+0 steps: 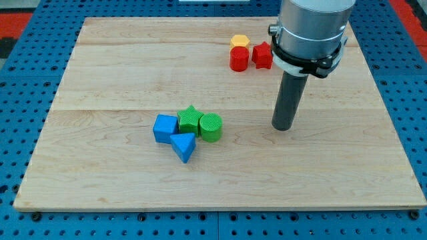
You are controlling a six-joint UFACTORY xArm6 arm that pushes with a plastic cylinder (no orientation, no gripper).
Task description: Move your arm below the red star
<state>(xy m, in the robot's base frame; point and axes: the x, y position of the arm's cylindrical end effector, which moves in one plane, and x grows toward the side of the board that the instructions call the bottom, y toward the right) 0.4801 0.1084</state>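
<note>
The red star sits near the view's top, right of centre, partly hidden on its right by the arm's grey body. A red cylinder touches its left side and a yellow block sits just above that cylinder. My tip rests on the wooden board below and slightly to the right of the red star, well apart from it.
A cluster sits left of centre: a blue cube, a blue triangle, a green star and a green cylinder. Blue pegboard surrounds the board.
</note>
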